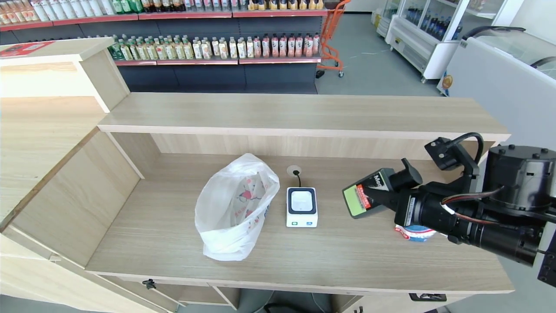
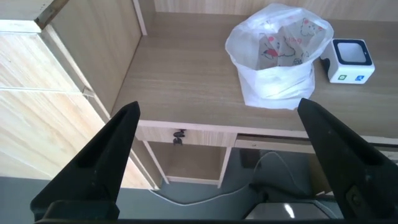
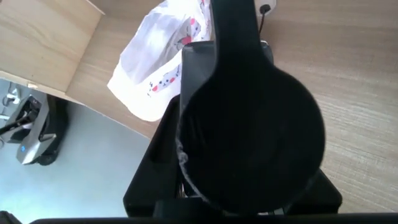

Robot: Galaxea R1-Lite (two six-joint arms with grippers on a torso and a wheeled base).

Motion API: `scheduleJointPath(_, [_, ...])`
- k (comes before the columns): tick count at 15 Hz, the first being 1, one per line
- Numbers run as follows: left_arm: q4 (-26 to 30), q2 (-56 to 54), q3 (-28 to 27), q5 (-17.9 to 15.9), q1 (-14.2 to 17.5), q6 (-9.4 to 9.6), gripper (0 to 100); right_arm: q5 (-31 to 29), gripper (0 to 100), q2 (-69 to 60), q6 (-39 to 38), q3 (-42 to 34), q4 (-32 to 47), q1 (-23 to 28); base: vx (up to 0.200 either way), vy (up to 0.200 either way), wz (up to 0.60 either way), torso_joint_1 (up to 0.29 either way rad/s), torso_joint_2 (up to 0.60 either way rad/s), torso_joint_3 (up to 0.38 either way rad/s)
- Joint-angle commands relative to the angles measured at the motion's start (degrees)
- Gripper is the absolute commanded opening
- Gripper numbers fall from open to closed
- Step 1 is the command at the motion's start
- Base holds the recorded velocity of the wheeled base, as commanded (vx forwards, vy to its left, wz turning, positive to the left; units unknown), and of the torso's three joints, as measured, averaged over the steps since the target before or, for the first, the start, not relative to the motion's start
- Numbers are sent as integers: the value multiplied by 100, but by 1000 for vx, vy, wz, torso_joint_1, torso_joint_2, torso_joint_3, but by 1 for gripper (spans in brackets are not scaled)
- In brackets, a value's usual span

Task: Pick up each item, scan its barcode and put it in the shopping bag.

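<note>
My right gripper [image 1: 391, 191] is shut on a black pack with a green and red end [image 1: 362, 198], held above the counter just right of the white barcode scanner [image 1: 302, 206]. The pack's green end faces the scanner. The white shopping bag [image 1: 236, 206] stands open to the left of the scanner, with its own print showing inside; it also appears in the left wrist view [image 2: 280, 56] and the right wrist view [image 3: 155, 68]. My left gripper [image 2: 217, 168] is open and holds nothing, high near the counter's front edge.
A round blue, red and white item [image 1: 415, 232] lies on the counter [image 1: 173, 243] under my right arm. A raised wooden shelf [image 1: 304, 115] runs along the back, and a wooden side wall [image 1: 65, 191] closes the left. The scanner's cable [image 1: 297, 176] passes through a hole behind it.
</note>
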State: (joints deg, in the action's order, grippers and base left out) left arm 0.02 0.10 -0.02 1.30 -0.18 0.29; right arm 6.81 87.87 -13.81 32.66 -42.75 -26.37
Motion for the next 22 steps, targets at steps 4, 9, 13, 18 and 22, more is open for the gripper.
scheduleJointPath(4, [-2, -1, 2, 1, 1, 6, 100, 4, 0, 55, -579, 171, 215, 0, 0, 200, 0, 18, 10, 0])
scheduleJointPath(9, [-2, -1, 2, 1, 1, -3, 100, -57, 0, 969, -579, 997, 347, 0, 0, 40, 0, -2, 0, 0])
scheduleJointPath(13, [-2, -1, 2, 1, 1, -3, 100, -427, 0, 2024, -148, 1902, 672, -255, 0, 0, 0, 0, 0, 0])
scheduleJointPath(18, [-2, -1, 2, 1, 1, -3, 100, -848, 0, 3447, 80, 3150, 689, -861, 0, 0, 0, 0, 0, 0])
scheduleJointPath(22, [-2, -1, -6, 1, 1, -3, 100, -963, 0, 4194, 599, 3765, 681, -1099, 0, 0, 0, 0, 0, 0])
